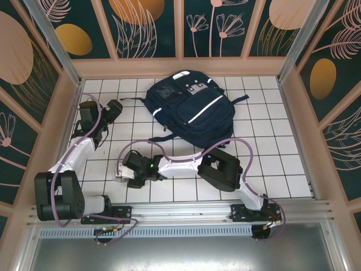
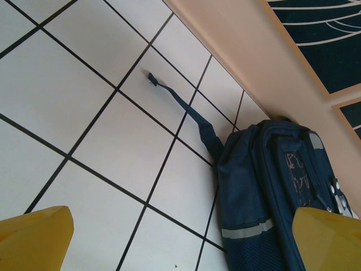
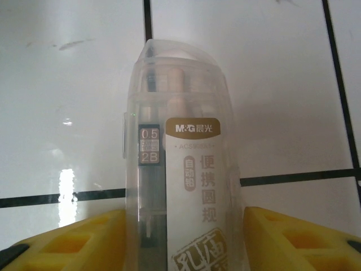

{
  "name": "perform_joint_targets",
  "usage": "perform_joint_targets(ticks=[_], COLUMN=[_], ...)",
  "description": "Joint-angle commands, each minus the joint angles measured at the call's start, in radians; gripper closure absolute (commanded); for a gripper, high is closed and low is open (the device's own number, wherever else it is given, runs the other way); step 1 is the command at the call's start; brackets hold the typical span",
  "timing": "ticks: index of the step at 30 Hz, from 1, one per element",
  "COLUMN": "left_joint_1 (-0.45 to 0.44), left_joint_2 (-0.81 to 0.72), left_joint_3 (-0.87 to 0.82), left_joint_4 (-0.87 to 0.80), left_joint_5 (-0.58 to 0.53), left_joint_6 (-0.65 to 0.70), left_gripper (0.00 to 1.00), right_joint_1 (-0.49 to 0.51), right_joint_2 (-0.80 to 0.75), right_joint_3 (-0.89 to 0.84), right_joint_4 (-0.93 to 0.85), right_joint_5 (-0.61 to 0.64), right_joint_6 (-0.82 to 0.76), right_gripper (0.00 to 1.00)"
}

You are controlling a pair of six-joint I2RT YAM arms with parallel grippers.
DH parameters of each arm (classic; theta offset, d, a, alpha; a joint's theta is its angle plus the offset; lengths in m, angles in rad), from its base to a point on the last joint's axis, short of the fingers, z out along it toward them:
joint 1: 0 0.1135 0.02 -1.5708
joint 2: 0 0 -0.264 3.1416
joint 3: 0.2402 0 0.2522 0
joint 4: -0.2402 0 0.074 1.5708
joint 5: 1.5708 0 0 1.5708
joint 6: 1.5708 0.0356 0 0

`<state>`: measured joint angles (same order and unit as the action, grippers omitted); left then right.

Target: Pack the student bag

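Clear plastic case (image 3: 183, 169) on white tiles (image 3: 67, 84); label reads "M&G", "0.5", "2B", plus Chinese print. Dark tube and tan pieces inside. Right gripper (image 3: 184, 231) flanks it closely; can't tell if clamped. Left gripper (image 2: 183, 234) spread wide. Student bag (image 1: 192, 110) lies flat, far middle, near the back wall.

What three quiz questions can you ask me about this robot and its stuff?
1. True or false: the left hand is squeezed shut.
2. Pick one: what sits between the right hand's yellow fingers? A) a clear M&G case B) a red apple C) a water bottle
3. Fill in: the navy backpack lies on white ___ with black lines between them.

Key
1. False: its fingers are wide apart with nothing between them.
2. A
3. tiles
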<state>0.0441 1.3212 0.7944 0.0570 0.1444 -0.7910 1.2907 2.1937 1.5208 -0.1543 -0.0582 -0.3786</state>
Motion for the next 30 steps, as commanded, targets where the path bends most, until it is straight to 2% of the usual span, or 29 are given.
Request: perform_joint_targets(ticks=[1,5,10,15,19,25,30], left_joint_1=[0.005,0.005,0.005,-0.004,-0.064,-0.228,-0.421], left_joint_2=[0.005,-0.02,-0.04,-0.036,-0.029,0.059,0.19], left_joint_3=[0.024,0.05,0.069,0.063,0.08,0.17,0.313], left_joint_4=[0.026,0.016,0.043,0.096,0.097,0.067,-0.032], left_joint_5=[0.023,0.02,0.068,0.14,0.123,0.075,-0.021], left_joint_6=[-0.014,0.002,-0.003,-0.044,-0.027,0.041,0.179], left_gripper=[0.01,0.01,0.01,0.01,0.01,0.03,0.07], right_joint_1=[-0.036,-0.099,-0.235,-0.362,-0.44,-0.563,-0.711], right_joint_2=[-0.03,-0.107,-0.276,-0.448,-0.564,-0.705,-0.835], right_joint_3=[0.006,-0.028,-0.161,-0.314,-0.4,-0.489,-0.589], right_joint_4=[0.012,0.02,0.106,0.218,0.249,0.202,0.153], right_joint_5=[-0.04,-0.104,-0.267,-0.33,-0.287,-0.125,-0.024], right_joint_6=[0.047,0.133,0.3,0.43,0.479,0.558,0.68], right_gripper=[0.44,0.47,0.6,0.68,0.69,0.69,0.68])
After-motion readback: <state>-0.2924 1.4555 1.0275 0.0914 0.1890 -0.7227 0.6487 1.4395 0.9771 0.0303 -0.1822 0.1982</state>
